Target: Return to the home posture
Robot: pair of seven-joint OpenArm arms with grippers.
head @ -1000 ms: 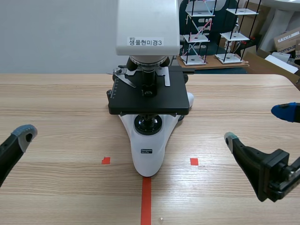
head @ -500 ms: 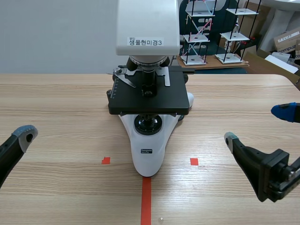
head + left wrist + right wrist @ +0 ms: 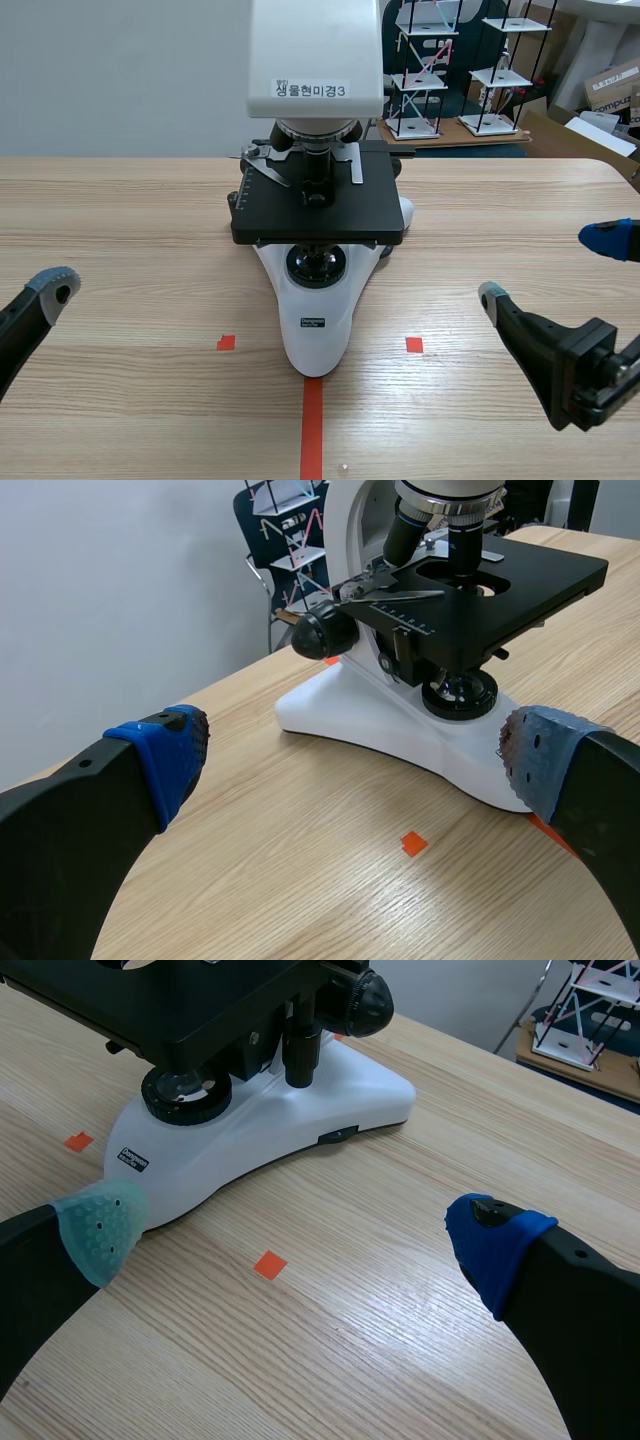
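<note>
Step in hand: final retreat, judged nearly complete. The left gripper (image 3: 360,758) sits at 8 o'clock of the microscope (image 3: 316,210) and the right gripper (image 3: 548,267) at 4 o'clock. Both jaws are spread wide, empty and well apart from the instrument. The next move calls only for settling without contact.

The white label (image 3: 312,89) on the microscope (image 3: 316,300) head reads "생물현미경3".
</note>
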